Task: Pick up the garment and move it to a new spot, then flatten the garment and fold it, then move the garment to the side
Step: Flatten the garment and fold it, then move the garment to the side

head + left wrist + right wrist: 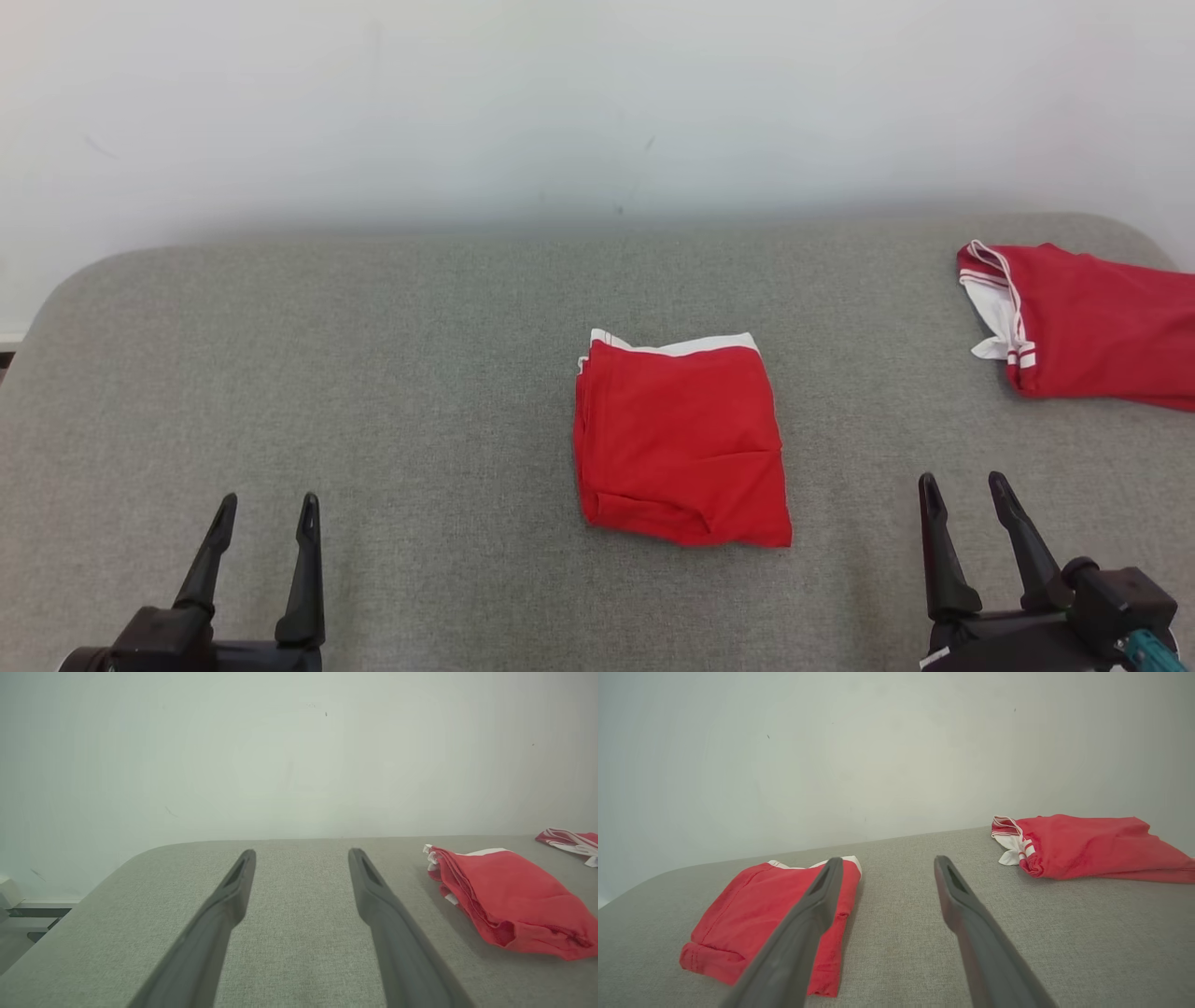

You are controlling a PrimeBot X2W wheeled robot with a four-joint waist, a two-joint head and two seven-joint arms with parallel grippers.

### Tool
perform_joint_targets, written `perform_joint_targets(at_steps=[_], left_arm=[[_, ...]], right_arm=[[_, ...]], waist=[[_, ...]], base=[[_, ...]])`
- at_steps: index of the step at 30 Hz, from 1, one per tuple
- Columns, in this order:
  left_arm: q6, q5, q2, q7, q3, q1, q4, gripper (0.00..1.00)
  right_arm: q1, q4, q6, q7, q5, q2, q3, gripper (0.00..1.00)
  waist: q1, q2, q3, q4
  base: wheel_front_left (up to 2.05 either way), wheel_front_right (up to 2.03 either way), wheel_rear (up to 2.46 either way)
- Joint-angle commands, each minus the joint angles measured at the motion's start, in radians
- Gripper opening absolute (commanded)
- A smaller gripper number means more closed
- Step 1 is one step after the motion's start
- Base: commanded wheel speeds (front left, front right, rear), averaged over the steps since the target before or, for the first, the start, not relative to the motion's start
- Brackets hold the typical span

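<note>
Fingers [303, 569] spread, flanking folded garment [681, 439]; spare garment [1102, 327] far right.

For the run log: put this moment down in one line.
folded garment: centred, released | left gripper: open, empty | right gripper: open, empty

Folded red garment [681, 439] of soft, matt cloth with white trim. Work surface [373, 373] covered in coarse grey woven fabric. Left gripper [268, 501] and right gripper [962, 478] have smooth, matt dark fingers, seemingly plastic. Wall [560, 112] smooth, matt.
</note>
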Motion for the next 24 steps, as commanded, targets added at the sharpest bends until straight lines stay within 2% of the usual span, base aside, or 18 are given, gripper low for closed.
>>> perform_joint_targets(at_steps=[1, 18, 24], left_arm=[[0.002, 0.005, 0.005, -0.003, 0.004, 0.019, 0.005, 1.00], [0.007, 0.046, -0.013, -0.003, 0.036, 0.061, -0.007, 1.00], [0.005, 0.037, -0.004, -0.003, 0.060, 0.065, -0.004, 1.00]], right_arm=[[0.017, -0.011, -0.003, -0.004, -0.014, 0.005, -0.003, 1.00], [0.078, -0.065, -0.003, 0.021, -0.048, 0.017, -0.021, 1.00], [0.087, -0.074, -0.003, 0.037, -0.055, 0.028, -0.017, 1.00]], waist=[[0.0001, 0.0000, -0.010, -0.004], [0.0001, 0.0000, -0.039, 0.033], [0.0001, 0.0000, -0.039, 0.042]], base=[[0.00, 0.00, 0.00], [0.00, 0.00, 0.00], [0.00, 0.00, 0.00]])
